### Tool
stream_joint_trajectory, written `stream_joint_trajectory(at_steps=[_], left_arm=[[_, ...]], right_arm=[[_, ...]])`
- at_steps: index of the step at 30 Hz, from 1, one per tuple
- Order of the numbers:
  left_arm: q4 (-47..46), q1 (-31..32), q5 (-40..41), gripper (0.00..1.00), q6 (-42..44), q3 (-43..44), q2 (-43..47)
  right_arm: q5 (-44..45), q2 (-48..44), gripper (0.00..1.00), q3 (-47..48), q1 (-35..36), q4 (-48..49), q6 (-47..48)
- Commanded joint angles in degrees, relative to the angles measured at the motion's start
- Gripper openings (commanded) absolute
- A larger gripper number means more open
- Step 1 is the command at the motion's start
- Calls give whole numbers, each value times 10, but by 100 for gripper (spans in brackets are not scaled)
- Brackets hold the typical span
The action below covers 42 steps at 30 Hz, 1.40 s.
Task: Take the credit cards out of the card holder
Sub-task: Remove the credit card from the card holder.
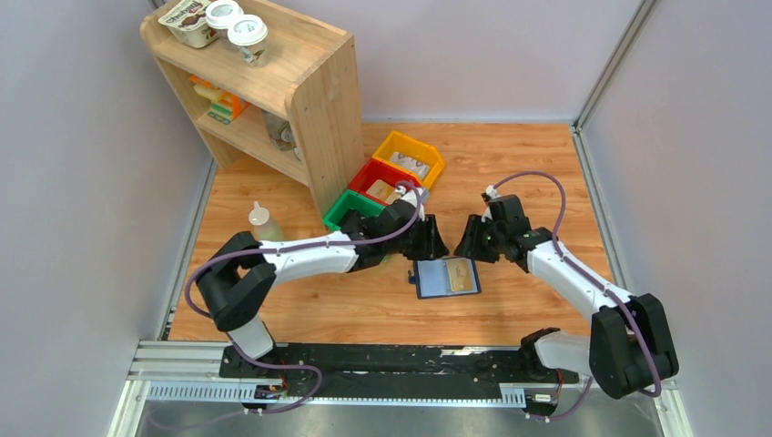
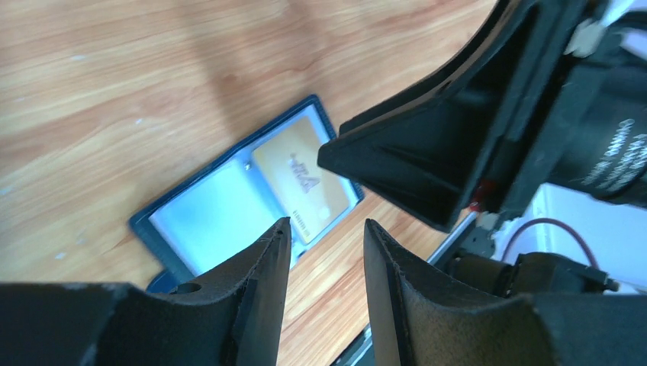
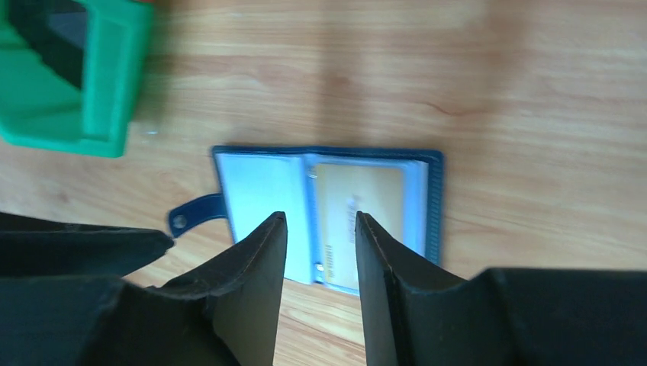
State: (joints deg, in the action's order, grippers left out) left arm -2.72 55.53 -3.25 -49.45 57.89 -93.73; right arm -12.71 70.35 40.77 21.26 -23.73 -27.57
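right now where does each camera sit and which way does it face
top external: above, behind the robot, looking down at the table; both arms show
left wrist: on left arm, looking down past the left claw at the card holder
right wrist: likewise, past the right claw
shared: the open card holder, credit card inside

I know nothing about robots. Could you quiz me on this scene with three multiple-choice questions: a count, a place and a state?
1. How many coloured bins stand beside the wooden shelf?
A. one
B. five
C. three
2. Where is the card holder?
A. on the shelf
B. on the table between the left gripper and right gripper
C. in a bin
3. The card holder is:
A. lying open, a credit card showing
B. strapped shut
C. lifted by a gripper
Answers: 1 C, yellow, red and green; 2 B, it lies flat on the wood between both grippers; 3 A, a tan card shows in one half.
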Motion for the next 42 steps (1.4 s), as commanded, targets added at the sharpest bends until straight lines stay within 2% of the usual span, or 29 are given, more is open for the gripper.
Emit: stream_joint_trajectory(at_steps=[1, 11, 27, 33, 42], left_arm=[[-54, 3, -47, 48, -44, 33, -46], [-70, 3, -83, 49, -73, 59, -143], [-33, -6, -84, 49, -111, 70, -192], [-47, -11, -104, 49, -117, 72, -199], [-142, -16, -124, 35, -143, 47, -161]], right_arm=[[31, -8, 39, -27, -23, -29, 1], [22, 18, 34, -55, -32, -10, -7], [-2, 38, 32, -73, -32, 7, -17], [-8, 39, 31, -77, -32, 12, -20], [-21, 36, 31, -90, -32, 21, -34]])
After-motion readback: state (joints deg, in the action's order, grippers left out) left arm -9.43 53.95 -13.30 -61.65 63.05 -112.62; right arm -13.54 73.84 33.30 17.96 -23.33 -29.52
